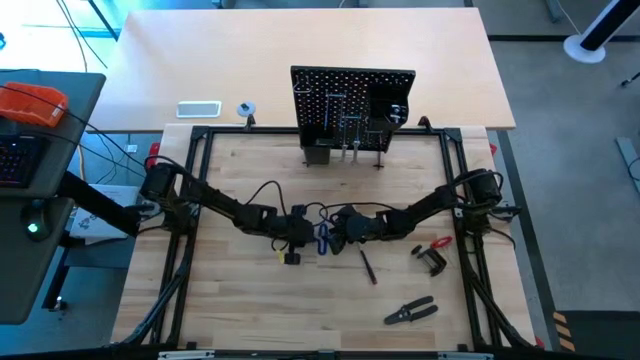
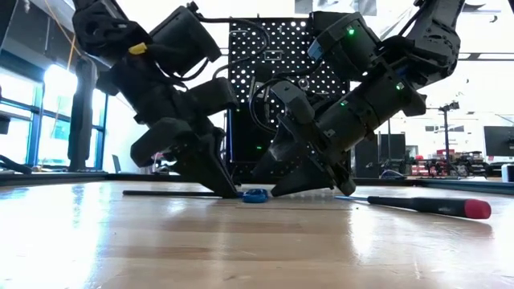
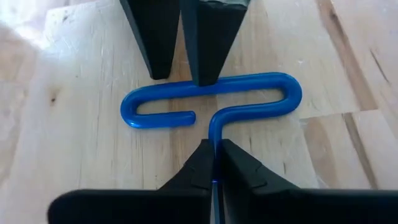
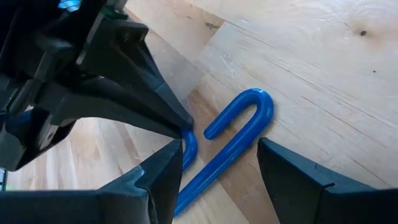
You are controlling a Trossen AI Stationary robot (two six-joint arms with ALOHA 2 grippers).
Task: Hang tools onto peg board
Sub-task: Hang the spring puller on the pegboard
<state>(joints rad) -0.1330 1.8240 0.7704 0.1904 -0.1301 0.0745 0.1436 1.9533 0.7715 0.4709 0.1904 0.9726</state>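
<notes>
The blue-handled bent key (image 3: 249, 84) lies flat on the wooden table at its middle (image 1: 323, 240). My left gripper (image 3: 216, 146) comes in from the table's left and is shut on the key's thin shank. My right gripper (image 4: 221, 146) comes in from the table's right and stands open, one finger on either side of the handle loop's long bar (image 4: 230, 149). The peg board (image 1: 352, 105) stands upright at the table's far edge, with some tools hanging on it. My left gripper pinches the key's shank (image 3: 214, 130) between its two fingers, just behind the handle loop. The fingers slant down from the table's left and lie along the shank. The key rests flat on the table. My right gripper has one fingertip (image 3: 202, 74) right at the loop's bar; I cannot tell whether it touches.
A red-tipped screwdriver (image 1: 368, 266) lies just near of the grippers, a red-and-black clamp (image 1: 432, 255) to the right, black-handled pliers (image 1: 410, 312) near the front. A small black piece (image 1: 291, 258) by the left gripper is part of the arm. Behind the frame are a white tray (image 1: 198, 109) and a tape roll (image 1: 246, 109).
</notes>
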